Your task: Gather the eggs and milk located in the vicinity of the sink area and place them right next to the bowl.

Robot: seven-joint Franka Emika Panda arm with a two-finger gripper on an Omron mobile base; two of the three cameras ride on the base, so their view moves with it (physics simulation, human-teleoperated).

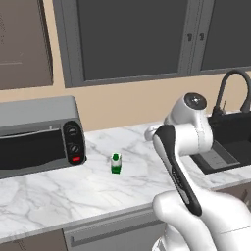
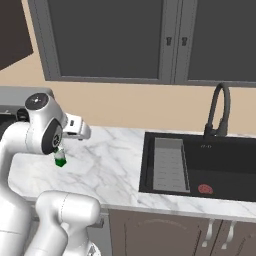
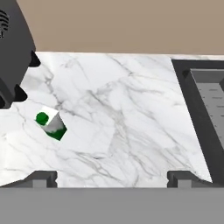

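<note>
The claw (image 3: 112, 177) stands wide open and holds nothing, its two dark tips rising at the bottom of the hand view with bare marble counter (image 3: 122, 113) between them; the milk (image 3: 50, 124) sits up and to the left of the tips, close to the dark corner of the toaster oven (image 3: 13, 52), with the sink (image 3: 205, 109) well off to the right. In the left base view the milk (image 1: 116, 163) stands upright on the counter just right of the toaster oven (image 1: 39, 135), apart from it, with open marble on its other sides and the counter's front edge nearer the robot. It looks like a small light carton, stiff enough to squeeze (though easily tipped), so a grip across its flat sides at mid-height seems best. In the right base view the milk (image 2: 60, 159) peeks out beside the arm, well left of the sink (image 2: 200, 165), where a flat red round thing (image 2: 205, 189) lies in the basin
</note>
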